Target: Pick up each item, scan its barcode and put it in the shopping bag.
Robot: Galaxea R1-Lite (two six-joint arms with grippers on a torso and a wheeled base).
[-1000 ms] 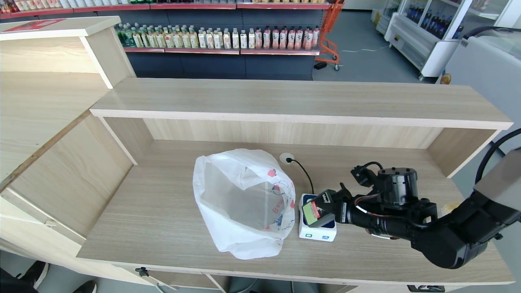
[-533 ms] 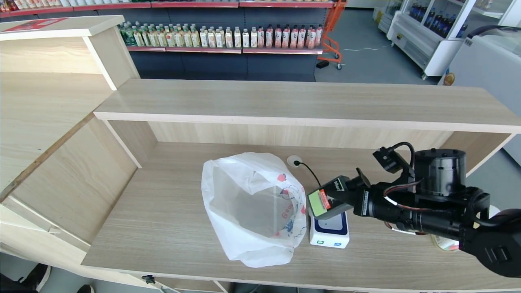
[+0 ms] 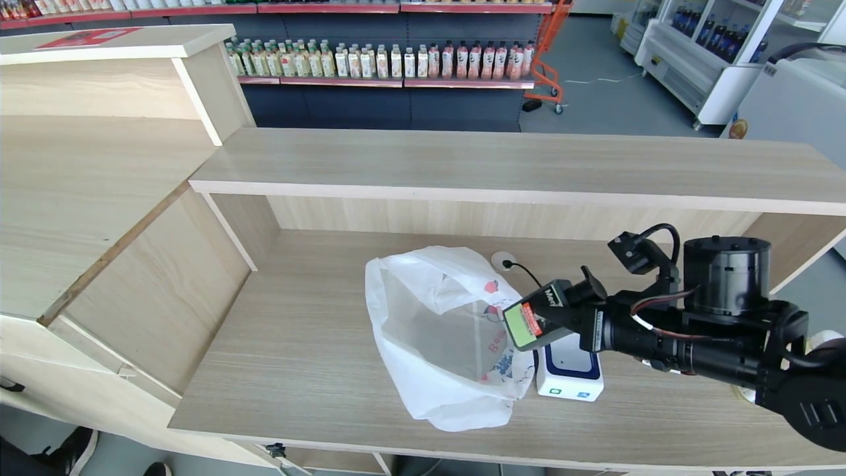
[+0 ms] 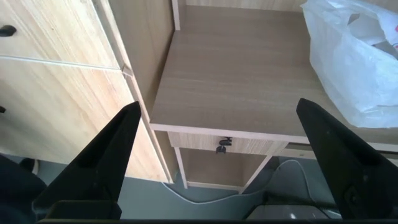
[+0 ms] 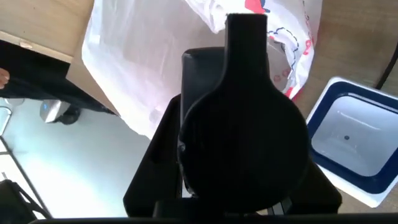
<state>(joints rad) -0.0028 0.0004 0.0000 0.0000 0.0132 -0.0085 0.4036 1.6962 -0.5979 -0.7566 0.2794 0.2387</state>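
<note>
One box [image 3: 523,327], clamped in the right claw [image 3: 552,316], partly hides the scanner [image 3: 570,380] beside the bag [image 3: 443,330]; left claw [image 4: 217,104] gapes empty.

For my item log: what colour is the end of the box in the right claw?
Small dark box: light green end with red patch, best in head view.
</note>
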